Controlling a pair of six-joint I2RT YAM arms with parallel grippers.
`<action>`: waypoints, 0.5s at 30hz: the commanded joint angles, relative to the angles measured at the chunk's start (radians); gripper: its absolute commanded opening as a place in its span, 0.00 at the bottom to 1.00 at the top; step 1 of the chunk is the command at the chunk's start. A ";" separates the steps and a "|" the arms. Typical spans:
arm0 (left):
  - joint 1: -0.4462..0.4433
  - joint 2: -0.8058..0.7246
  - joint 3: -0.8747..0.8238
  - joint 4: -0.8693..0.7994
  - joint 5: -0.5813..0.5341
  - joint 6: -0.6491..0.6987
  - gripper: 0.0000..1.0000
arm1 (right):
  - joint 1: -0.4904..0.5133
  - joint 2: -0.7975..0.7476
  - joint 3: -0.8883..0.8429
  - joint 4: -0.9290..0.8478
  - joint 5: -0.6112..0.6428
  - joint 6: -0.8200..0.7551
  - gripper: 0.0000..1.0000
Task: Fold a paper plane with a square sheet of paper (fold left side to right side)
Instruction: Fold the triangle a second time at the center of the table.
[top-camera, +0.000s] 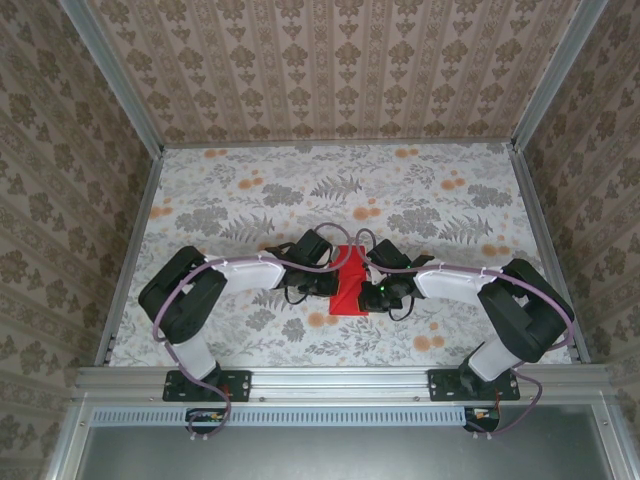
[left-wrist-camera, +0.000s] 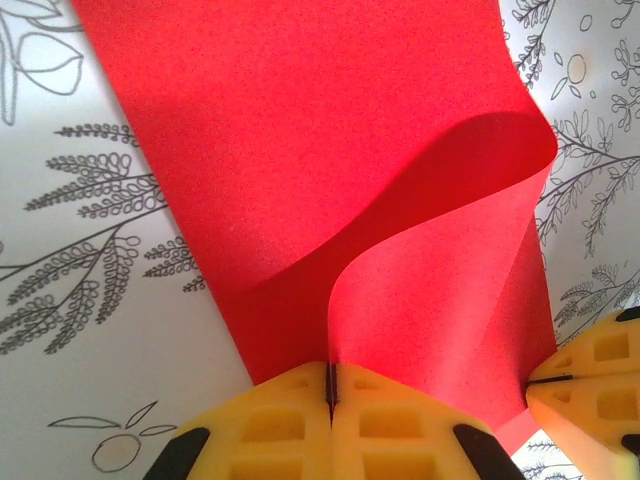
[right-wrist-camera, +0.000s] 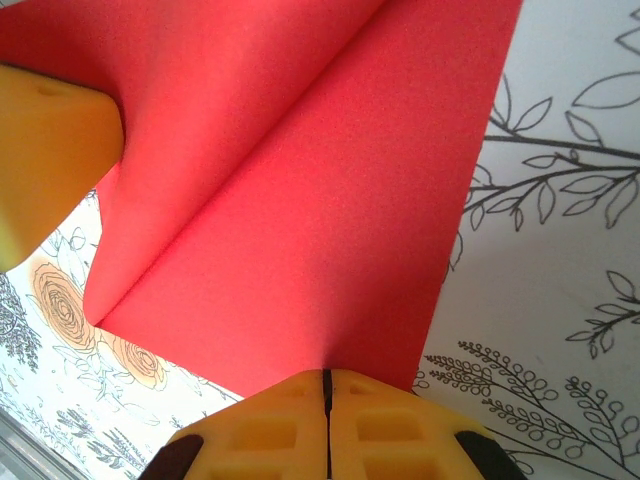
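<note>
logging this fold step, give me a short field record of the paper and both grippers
paper: red square sheet of paper, partly folded over itself
fold: one flap bowed up in a curve, not pressed flat
surface: floral tablecloth
left gripper: jaws shut on the paper's edge
right gripper: jaws shut on the paper's edge

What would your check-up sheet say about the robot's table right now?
Surface: floral cloth, lying flat.
Job's things: red paper, partly folded, one side curling up.
Clutter: nothing seen.
Grippers: left gripper and right gripper, each shut on an edge of the paper.
Cables: purple cables run along both arms.
Surroundings: patterned walls; metal rail at the near edge.
</note>
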 joint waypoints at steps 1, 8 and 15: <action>0.008 0.027 0.028 -0.029 0.012 0.022 0.00 | -0.006 0.039 -0.009 -0.069 0.037 -0.021 0.08; -0.004 0.039 0.024 -0.047 0.012 0.015 0.00 | -0.028 -0.022 -0.019 -0.026 -0.003 -0.018 0.08; -0.013 0.027 0.004 -0.049 -0.002 0.004 0.00 | -0.080 -0.129 -0.050 0.084 -0.091 0.033 0.09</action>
